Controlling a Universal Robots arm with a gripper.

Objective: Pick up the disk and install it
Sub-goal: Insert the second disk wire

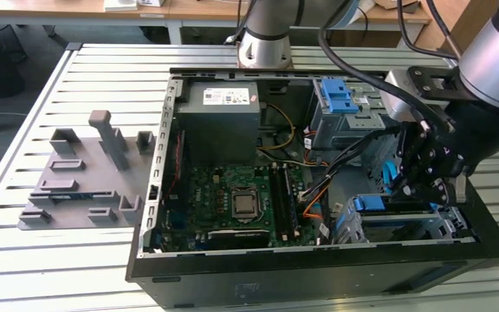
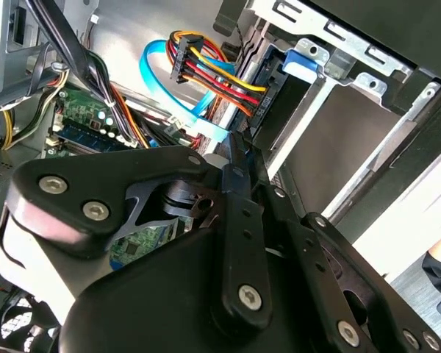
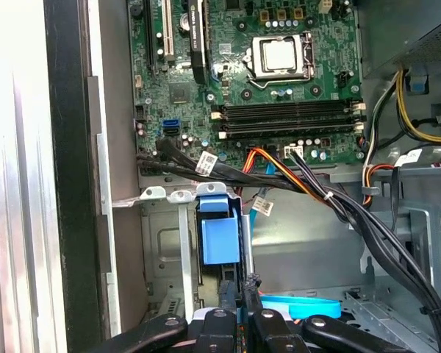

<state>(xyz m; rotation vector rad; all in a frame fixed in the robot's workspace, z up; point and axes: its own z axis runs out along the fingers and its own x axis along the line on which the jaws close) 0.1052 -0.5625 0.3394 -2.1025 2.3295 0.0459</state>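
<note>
Down in the drive bay (image 1: 405, 224), the claw (image 3: 241, 312) looks pressed together, the disk (image 3: 219, 239) mostly hidden.

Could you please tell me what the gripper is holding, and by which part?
It cannot be told; the black gripper hovers close to the blue plastic tab in the grey metal drive bay.

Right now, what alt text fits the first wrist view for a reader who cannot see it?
The gripper hangs inside an open computer case, just short of a blue plastic bracket slotted in a metal drive cage. Beyond lie the green motherboard and bundled cables.
</note>
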